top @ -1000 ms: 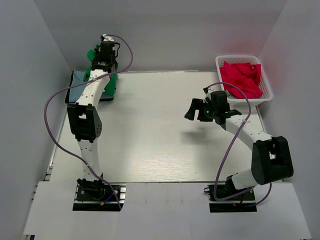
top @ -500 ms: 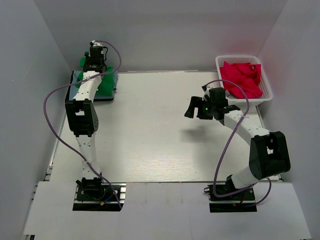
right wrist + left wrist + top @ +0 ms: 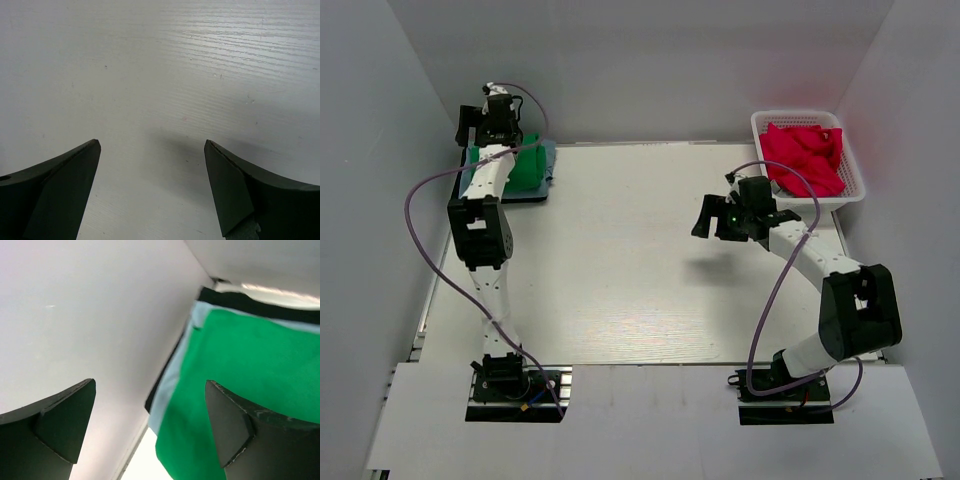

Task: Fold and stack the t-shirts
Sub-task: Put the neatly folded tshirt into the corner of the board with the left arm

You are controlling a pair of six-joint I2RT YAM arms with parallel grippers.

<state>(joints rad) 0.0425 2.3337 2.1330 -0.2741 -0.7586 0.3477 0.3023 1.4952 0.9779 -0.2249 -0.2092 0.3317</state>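
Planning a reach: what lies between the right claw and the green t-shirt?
Only bare tabletop between right claw and green t-shirt, top view.

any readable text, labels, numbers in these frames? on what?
No readable text in any view.
green t-shirt: plain, no print.
pale blue t-shirt: plain.
red t-shirts in white basket: plain.
table: no markings.
arm housings: nothing legible at this size.

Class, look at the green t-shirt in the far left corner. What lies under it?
Under the green t-shirt a pale blue t-shirt shows along its edge, with a dark layer beneath that. The rest of both is covered, so their folds cannot be seen.
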